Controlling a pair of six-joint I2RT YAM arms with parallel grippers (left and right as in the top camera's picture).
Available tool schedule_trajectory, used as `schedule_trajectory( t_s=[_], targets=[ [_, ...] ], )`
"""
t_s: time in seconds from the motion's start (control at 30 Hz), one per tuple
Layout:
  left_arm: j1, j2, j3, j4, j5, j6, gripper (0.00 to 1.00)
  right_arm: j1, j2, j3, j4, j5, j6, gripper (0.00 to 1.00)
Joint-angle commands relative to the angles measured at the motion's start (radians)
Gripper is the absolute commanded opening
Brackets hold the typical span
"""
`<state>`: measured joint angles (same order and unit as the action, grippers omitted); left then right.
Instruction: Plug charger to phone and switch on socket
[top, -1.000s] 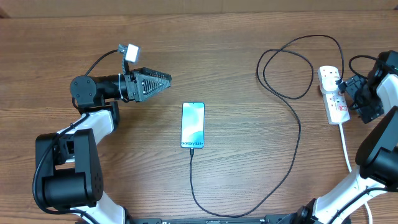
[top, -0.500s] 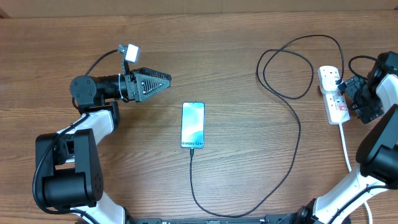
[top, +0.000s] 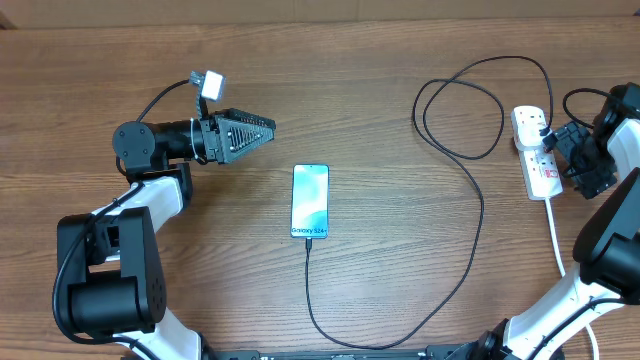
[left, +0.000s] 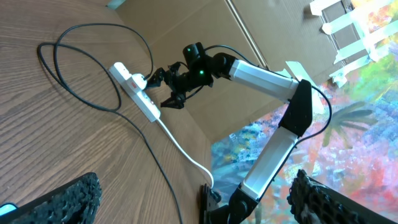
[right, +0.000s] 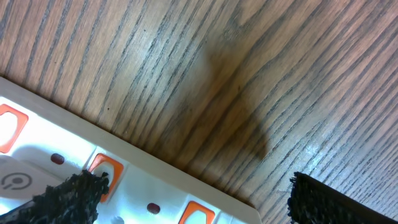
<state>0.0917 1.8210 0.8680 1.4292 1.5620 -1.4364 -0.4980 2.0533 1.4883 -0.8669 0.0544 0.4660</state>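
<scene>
Right gripper (top: 553, 150), wide open and empty, hovers over the socket (top: 533, 165) at the tabletop's right edge, and since the charger (top: 483, 218) seems already plugged into the phone (top: 310, 201) at mid-table, the next move calls for pressing a red-marked switch (right: 102, 169).

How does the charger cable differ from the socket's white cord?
The charger cable is thin and black; the white cord is thicker. The charger cable loops widely and ends at the bottom edge of the phone; the white cord runs almost straight, without loops. Both start at the socket.
</scene>
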Motion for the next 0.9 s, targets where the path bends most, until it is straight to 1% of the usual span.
schedule_trajectory(
  t_s=[0.0,0.4,0.53,0.7,0.87],
  targets=[
    [0.000,-0.023,0.004,0.007,0.018,0.024,1.00,0.027,0.035,0.003,-0.013,-0.113,-0.052,1.00],
    [0.000,-0.023,0.004,0.007,0.018,0.024,1.00,0.027,0.035,-0.008,-0.010,-0.109,-0.052,1.00],
    [0.000,-0.023,0.004,0.007,0.018,0.024,1.00,0.018,0.035,0.001,-0.079,-0.109,-0.052,1.00],
    [0.000,-0.023,0.004,0.007,0.018,0.024,1.00,-0.017,0.034,0.064,-0.160,-0.101,-0.052,1.00],
    [0.000,-0.023,0.004,0.007,0.018,0.024,1.00,-0.047,0.034,0.067,-0.105,-0.098,-0.051,1.00]
  ],
)
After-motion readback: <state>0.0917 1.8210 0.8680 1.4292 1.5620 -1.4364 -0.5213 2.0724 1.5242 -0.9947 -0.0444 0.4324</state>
